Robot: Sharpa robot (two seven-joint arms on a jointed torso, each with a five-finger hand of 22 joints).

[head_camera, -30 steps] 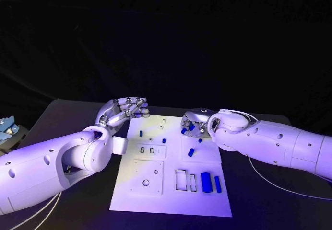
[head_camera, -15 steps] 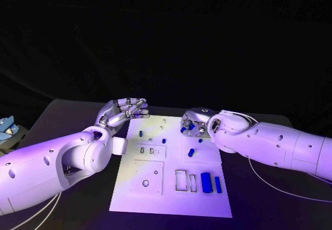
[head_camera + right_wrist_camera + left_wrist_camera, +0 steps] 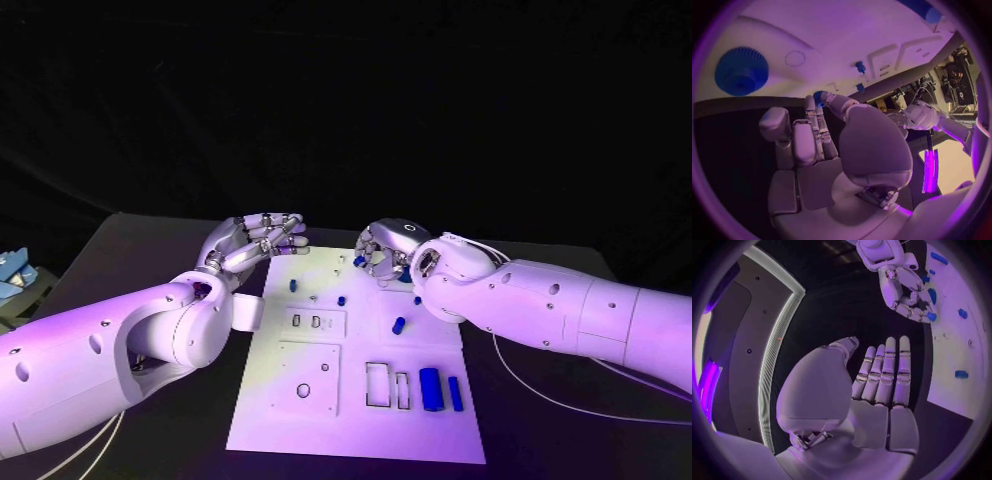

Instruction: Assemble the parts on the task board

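The flat white rectangular task board [image 3: 433, 425] lies in the middle of the black surface [image 3: 130, 250], its long sides running from the near edge toward the far edge. The silver many-fingered right hand [image 3: 382, 252] hangs over the board's far right corner with its fingers curled down, and it pinches a small blue part [image 3: 819, 96] at its fingertips; the left wrist view shows that same hand with blue at its fingertips just above the white plate. The silver many-fingered left hand [image 3: 260, 238] is held just off the board's far left corner, palm sideways, fingers side by side and lightly curled, holding nothing. Near the board's near right corner stand 2 upright blue bars, a wide blue block [image 3: 430, 386] and a thinner blue strip [image 3: 454, 393] beside it, next to 2 narrow rectangular slots [image 3: 376, 384]. A short blue peg [image 3: 398, 324] lies on the right half of the board. A round blue toothed gear [image 3: 741, 71] sits on the board in the right wrist view.
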